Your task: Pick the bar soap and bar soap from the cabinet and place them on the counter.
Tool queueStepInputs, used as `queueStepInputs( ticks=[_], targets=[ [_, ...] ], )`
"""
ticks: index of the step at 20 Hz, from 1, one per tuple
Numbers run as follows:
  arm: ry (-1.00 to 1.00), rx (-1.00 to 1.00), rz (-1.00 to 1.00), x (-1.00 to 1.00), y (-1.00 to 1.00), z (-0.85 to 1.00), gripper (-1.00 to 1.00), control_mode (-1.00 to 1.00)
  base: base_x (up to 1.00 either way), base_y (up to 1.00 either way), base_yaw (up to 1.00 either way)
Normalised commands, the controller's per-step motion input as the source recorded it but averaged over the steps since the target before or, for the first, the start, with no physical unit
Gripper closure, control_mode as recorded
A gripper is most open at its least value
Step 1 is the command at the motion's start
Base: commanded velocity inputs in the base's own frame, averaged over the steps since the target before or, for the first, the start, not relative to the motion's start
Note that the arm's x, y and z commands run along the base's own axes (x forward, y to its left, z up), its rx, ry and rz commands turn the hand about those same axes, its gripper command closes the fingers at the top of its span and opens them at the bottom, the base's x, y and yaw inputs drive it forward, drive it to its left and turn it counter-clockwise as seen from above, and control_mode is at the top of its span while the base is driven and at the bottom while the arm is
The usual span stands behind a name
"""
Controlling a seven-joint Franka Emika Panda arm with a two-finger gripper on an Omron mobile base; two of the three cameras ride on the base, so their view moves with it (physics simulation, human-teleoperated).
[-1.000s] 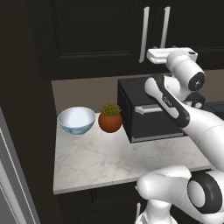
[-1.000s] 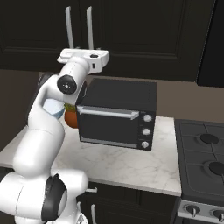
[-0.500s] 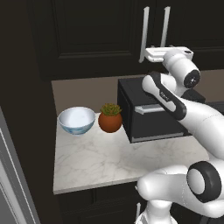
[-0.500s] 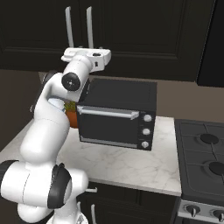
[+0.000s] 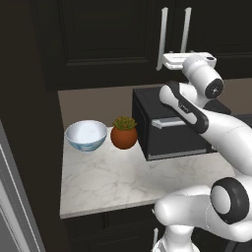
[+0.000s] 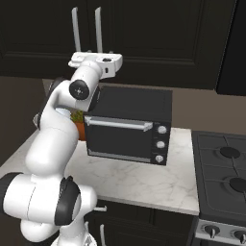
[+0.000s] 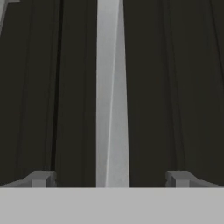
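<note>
The two-finger gripper (image 7: 112, 178), fingers spread wide, straddles a long vertical silver bar handle (image 7: 112, 94) on the dark panelled wall cabinet (image 7: 179, 87). Centre the handle, close firmly, then pull straight outward.

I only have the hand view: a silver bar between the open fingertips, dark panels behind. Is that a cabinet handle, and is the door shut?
Observer: Yes, it is one of two handles side by side on the cabinet, and both doors are shut.
Operator: How high on it is the end effector?
Observer: The end effector is near the handles' lower ends.
Operator: What is under the arm?
Observer: A black toaster oven on the counter, with a plant and a bowl to its left.
</note>
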Motion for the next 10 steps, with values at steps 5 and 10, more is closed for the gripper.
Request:
queueStepInputs(
  ticks=[5, 10],
  targets=[
    [0.00, 0.00, 0.00, 0.31, 0.00, -0.13, 1.00, -1.00, 0.00, 0.00, 0.00],
    [0.03, 0.00, 0.00, 0.10, 0.00, -0.02, 1.00, -1.00, 0.00, 0.00, 0.00]
  ],
)
